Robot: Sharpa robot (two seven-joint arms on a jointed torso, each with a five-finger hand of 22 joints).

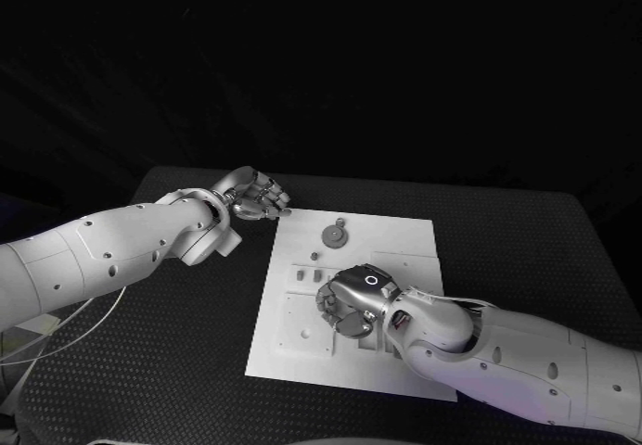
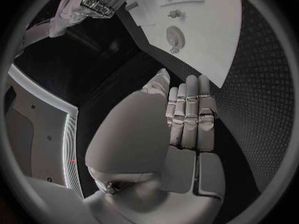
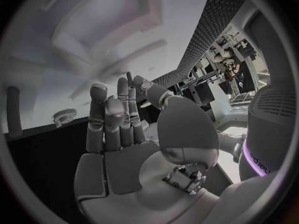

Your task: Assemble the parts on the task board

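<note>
Two robot hands at the board (image 1: 402,232). Head view: right robot hand (image 1: 351,301) over board's slots, fingers curled, grasp unclear; gear (image 1: 335,235) lies farther up the board. Left wrist view: left robot hand (image 2: 187,117) flat, released, beside board corner. Right wrist view: fingers (image 3: 112,119) curled, nothing visibly held. Likely positioning step; next needs aligning over a part.

One white task board (image 1: 402,241), one round grey gear part (image 1: 335,235), two robot hands.
</note>
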